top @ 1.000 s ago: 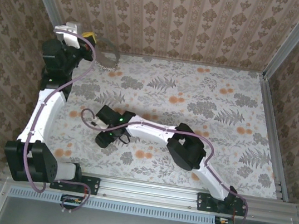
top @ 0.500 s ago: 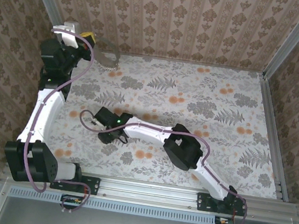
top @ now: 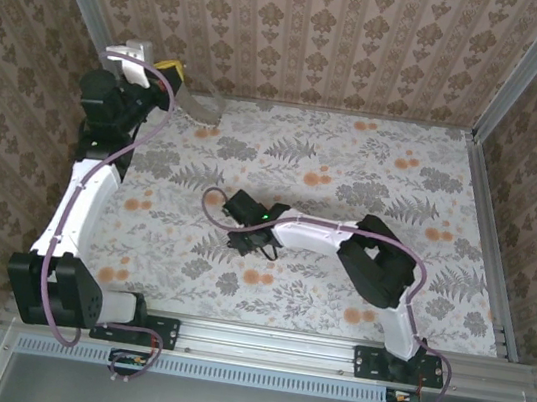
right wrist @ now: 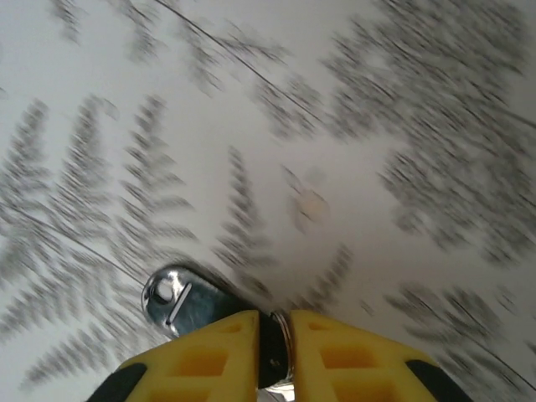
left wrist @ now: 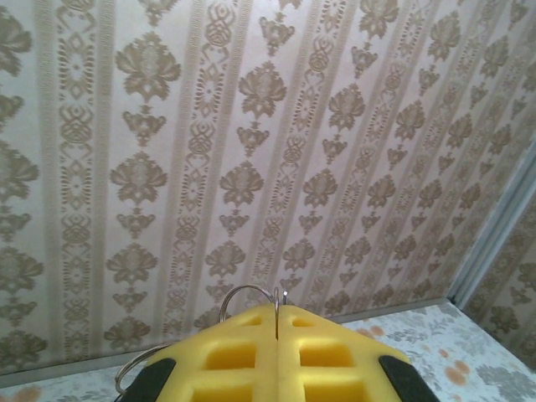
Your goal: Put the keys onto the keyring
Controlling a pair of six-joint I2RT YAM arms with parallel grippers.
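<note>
Yellow fingers (left wrist: pixel 226 356) of the left tool (left wrist: pixel 277 314) are pressing flat together, pinching the thin wire of the keyring (left wrist: pixel 243 291) in the seam between them. The hoop is arcing up just past the fingertips and curving away to the tool's left, where another stretch of wire is showing lower down beside the finger. Patterned wallpaper (left wrist: pixel 251 126) is standing ahead of this tool. From above, the left tool (top: pixel 172 71) is sitting raised in the far left corner, with the keyring (top: pixel 199 107) jutting out beyond its tips over the edge of the floral tabletop (top: pixel 373 176).

Nearer the middle, the right tool (top: pixel 254 246) is reaching low over the tabletop, well apart from the left one. In its wrist view, the right tool (right wrist: pixel 274 322) is standing narrow, its two yellow fingers (right wrist: pixel 209 352) nipping the key (right wrist: pixel 176 299). A dark part is sitting in the slim gap, while the shiny metal end is poking out just beyond and to the left of the fingertips. The fern-printed tabletop (right wrist: pixel 377 126) under it is looking blurred, so I cannot tell whether the key is touching it.
</note>
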